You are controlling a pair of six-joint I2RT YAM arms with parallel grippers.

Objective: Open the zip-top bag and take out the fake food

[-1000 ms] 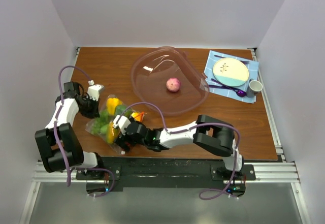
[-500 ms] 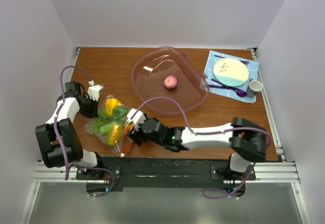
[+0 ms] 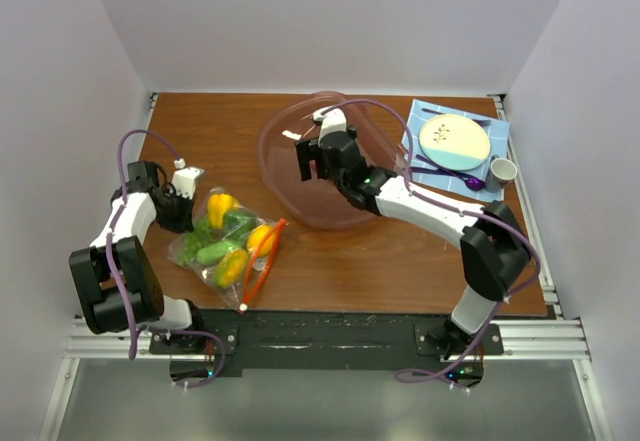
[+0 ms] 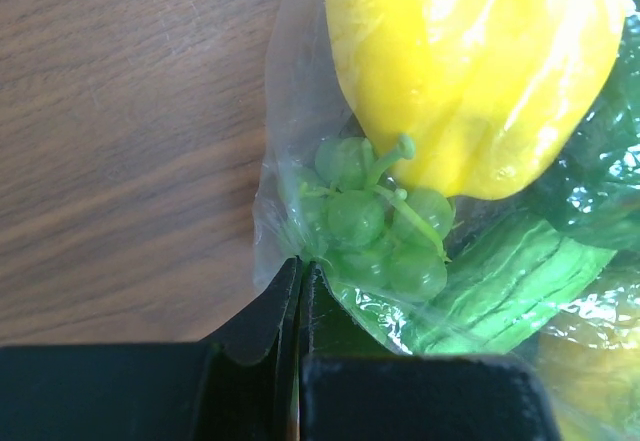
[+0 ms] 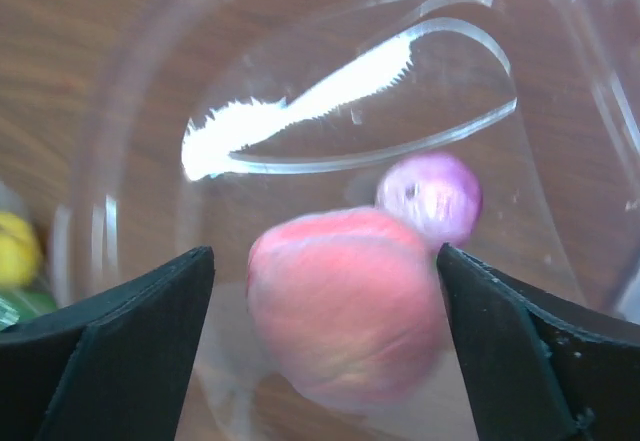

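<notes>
The zip-top bag (image 3: 228, 246) lies at the front left, its orange-red zip strip (image 3: 262, 261) gaping toward the right. Inside are a yellow pepper (image 4: 470, 61), green grapes (image 4: 375, 216) and a cucumber (image 4: 500, 281). My left gripper (image 3: 187, 211) is shut on the bag's clear back corner, also seen in the left wrist view (image 4: 300, 266). My right gripper (image 3: 308, 161) hovers over the clear pinkish bowl (image 3: 370, 196). Its jaws (image 5: 322, 261) stand wide open, and a blurred pink peach (image 5: 345, 316) sits between them without touching either finger. A small purple round food (image 5: 432, 196) lies in the bowl.
At the back right a blue placemat holds a plate (image 3: 454, 141), purple cutlery and a small cup (image 3: 502, 170). White walls close in the table on the left, back and right.
My right arm has swung from the bag's mouth at the front up and back to above the bowl, bringing the peach; its jaws are now open. The left gripper has stayed put.
</notes>
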